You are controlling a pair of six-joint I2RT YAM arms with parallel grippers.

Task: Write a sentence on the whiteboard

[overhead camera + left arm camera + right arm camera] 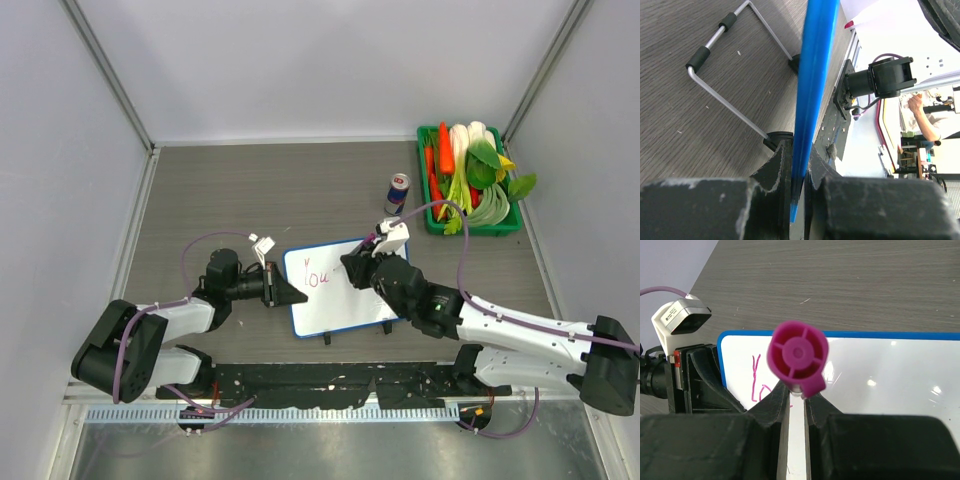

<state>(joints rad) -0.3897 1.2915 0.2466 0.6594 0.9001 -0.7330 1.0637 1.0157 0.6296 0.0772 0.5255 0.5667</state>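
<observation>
Two hands at one whiteboard, a few letters written.
From above, the whiteboard (345, 300) sits on the table (230, 190) between the arms. The left hand (288, 291) meets its left edge and the right hand (358, 264) is over the board to the right of the sentence (318, 276), which reads "You". A can (397, 193) and a green basket (480, 230) of vegetables stand beyond. Left wrist: the fingers pinch the board's blue rim, with a wire stand (725, 80) beside it. Right wrist: the fingers are pressed on a pink marker (797, 356) above the white surface, near the letters.

sentence (758, 390) partly hidden behind marker (797, 357), whiteboard (890, 375) cut off at right edge
</observation>
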